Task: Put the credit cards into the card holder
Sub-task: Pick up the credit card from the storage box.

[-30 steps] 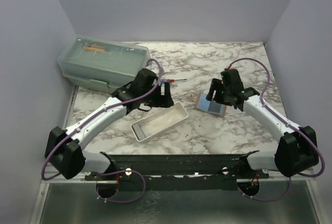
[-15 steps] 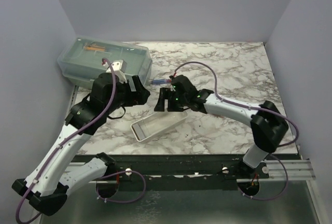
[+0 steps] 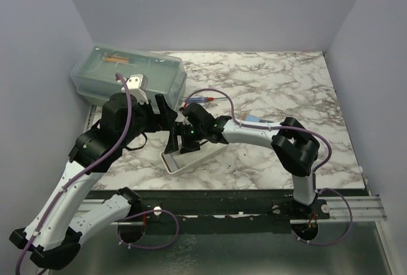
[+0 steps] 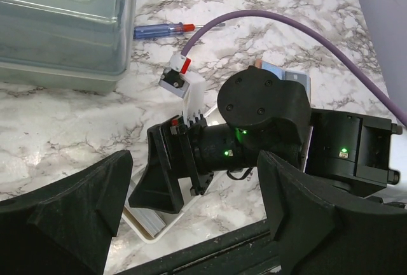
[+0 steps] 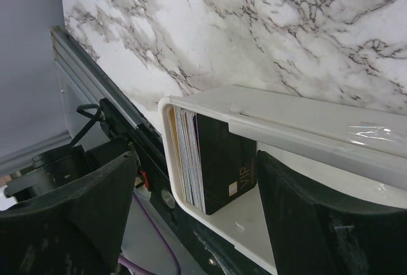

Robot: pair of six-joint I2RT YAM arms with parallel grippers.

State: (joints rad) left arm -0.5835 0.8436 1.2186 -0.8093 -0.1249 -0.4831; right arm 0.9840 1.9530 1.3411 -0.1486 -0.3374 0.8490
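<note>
The step in hand looks like fetching a card. The right pincer [image 3: 178, 142] has its jaws spread wide and empty over the near-left end of the white tray [image 5: 287, 114], where a stack of credit cards [image 5: 188, 155] stands on edge against the end wall. The left pincer [image 3: 164, 112] hangs well above it, also spread and holding nothing. The next move probably calls for lowering one finger behind the front card, closing on that one alone, then lifting it and carrying it right. The right wrist view looks inside the tray and best shows the stack, fronted by a dark card marked VIP. From above, it is still partly in view. The left wrist view best shows the card holder [image 4: 260, 65] on the bench to the right, behind the right arm. A blue-grey card [image 4: 289, 76] lies on the holder.
</note>
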